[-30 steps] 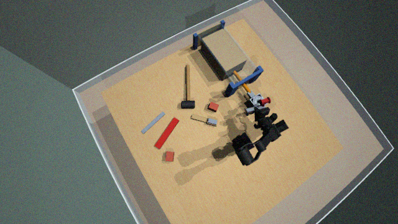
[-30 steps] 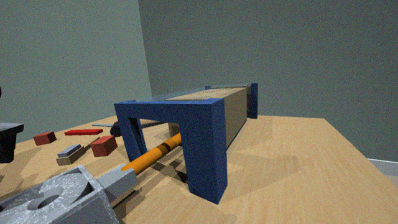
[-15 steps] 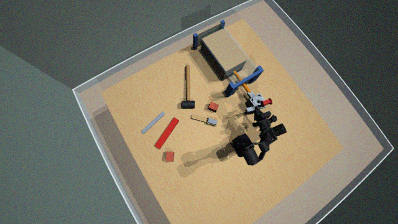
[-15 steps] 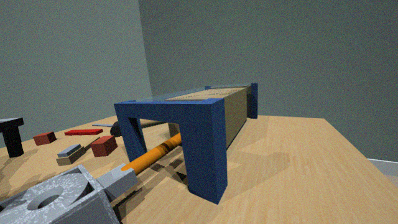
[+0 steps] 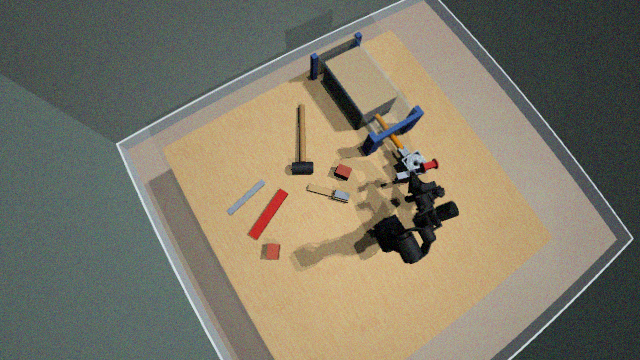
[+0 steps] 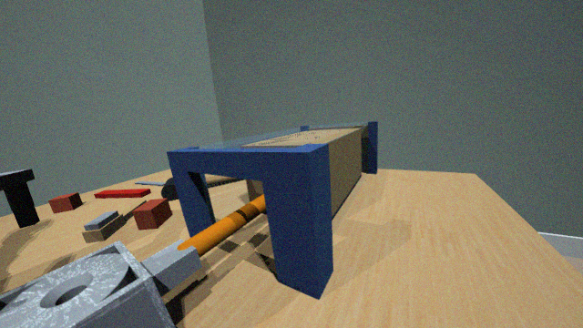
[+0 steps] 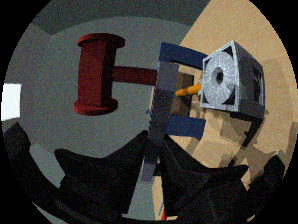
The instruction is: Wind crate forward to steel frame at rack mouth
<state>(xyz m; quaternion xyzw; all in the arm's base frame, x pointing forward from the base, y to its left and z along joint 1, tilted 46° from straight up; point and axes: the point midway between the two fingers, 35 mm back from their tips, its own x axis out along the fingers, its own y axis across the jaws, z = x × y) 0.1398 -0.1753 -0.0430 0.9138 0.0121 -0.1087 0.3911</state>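
The winch handle (image 5: 429,165) (image 7: 96,75) has a red spool-shaped grip and a grey arm. My gripper (image 7: 153,135) is shut on the grey arm, beside and above the winch (image 5: 414,162) (image 6: 68,296) (image 7: 220,77). The dark square key (image 6: 20,205) (image 7: 157,169) points down off the arm's end, clear of the round hole on the winch. An orange rod (image 5: 390,132) (image 6: 228,228) (image 7: 189,91) runs from the winch through the blue frame (image 5: 392,131) (image 6: 237,164) (image 7: 184,55). The tan crate (image 5: 360,80) (image 6: 346,170) sits flat in the cubby, its front apart from the frame.
Left of the winch in the top view lie a red block (image 5: 343,172) (image 6: 152,214), a brush-like tool (image 5: 340,195) and a mallet (image 5: 302,168). A red bar (image 5: 268,214), a grey strip (image 5: 246,197) and another red block (image 5: 272,251) lie farther left.
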